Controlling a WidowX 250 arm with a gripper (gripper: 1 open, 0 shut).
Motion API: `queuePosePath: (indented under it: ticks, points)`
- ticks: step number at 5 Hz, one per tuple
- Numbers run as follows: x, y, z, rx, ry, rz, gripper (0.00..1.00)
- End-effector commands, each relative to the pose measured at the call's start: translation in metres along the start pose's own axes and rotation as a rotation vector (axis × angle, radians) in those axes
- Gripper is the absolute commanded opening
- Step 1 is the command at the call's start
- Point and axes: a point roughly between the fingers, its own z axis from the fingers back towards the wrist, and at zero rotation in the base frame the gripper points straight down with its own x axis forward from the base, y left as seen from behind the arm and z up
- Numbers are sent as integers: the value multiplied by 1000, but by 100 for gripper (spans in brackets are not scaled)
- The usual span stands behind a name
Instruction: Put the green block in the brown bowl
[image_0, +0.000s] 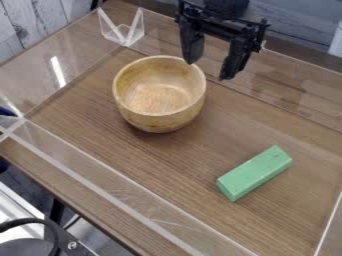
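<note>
The black gripper (214, 58) hangs above the far part of the tabletop (160, 160), pointing down, its two fingers (194, 45) spread wide apart and nothing between them; it is released and empty. The brown bowl (159, 93) stands on the wood-grain tabletop just below and to the left of the gripper in the view, upright, its hollow empty; the near fingertip shows close to the bowl's far rim, though contact cannot be told. The green block (254, 173) lies flat on the tabletop well apart from the gripper, toward the camera and slightly right, set diagonally; it is clear of the bowl. No brand, label or writing can be read on any object.
</note>
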Motion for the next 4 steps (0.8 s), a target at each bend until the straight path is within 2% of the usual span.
queuePosePath:
  ticks: [1,2,3,4]
  points:
    - [-13,-9,-1,-15,4,-48,100]
    - [-29,-38,-14,17,50,-99,100]
    - [-40,-74,-23,46,57,-215,100]
    - [-47,-104,-34,76,74,-279,100]
